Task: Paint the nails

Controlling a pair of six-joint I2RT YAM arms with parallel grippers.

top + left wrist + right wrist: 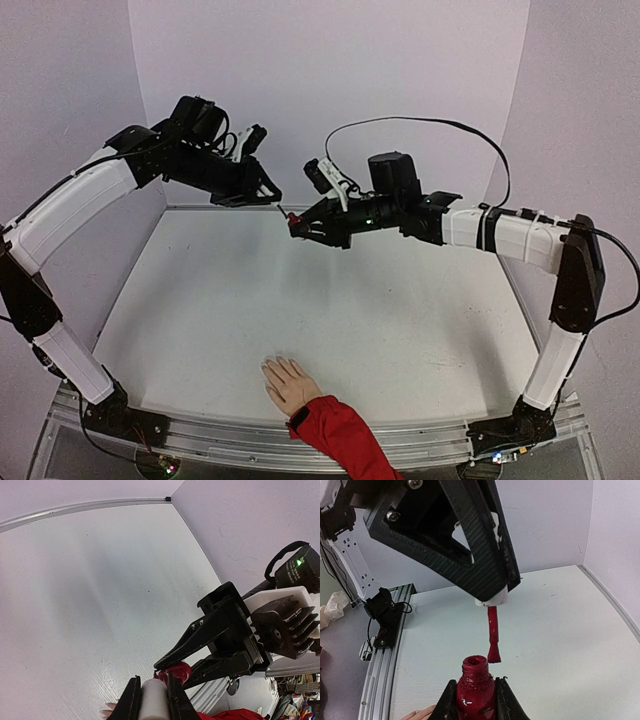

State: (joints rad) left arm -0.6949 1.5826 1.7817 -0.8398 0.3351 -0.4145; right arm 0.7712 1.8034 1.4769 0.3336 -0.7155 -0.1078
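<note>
My right pincer (476,685) pinches the open bottle (475,672); my left pincer (151,687) pinches the cap (153,705), its brush (493,637) just beside the bottle's mouth.

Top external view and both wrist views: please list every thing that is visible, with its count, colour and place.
mannequin hand: one, beige, at the near edge of the table
nails: on that hand, too small to count or judge colour
sleeve: one, red, on the hand's wrist
polish bottle: one, dark red, open, in the right claw
cap with brush: one, white cap, red brush, just above the bottle's mouth
table: one, white
cable: one, black, looped above the right arm
arms: two, white and black, left, right
left claw: black, shut on the cap
right claw: black, shut on the bottle
</note>
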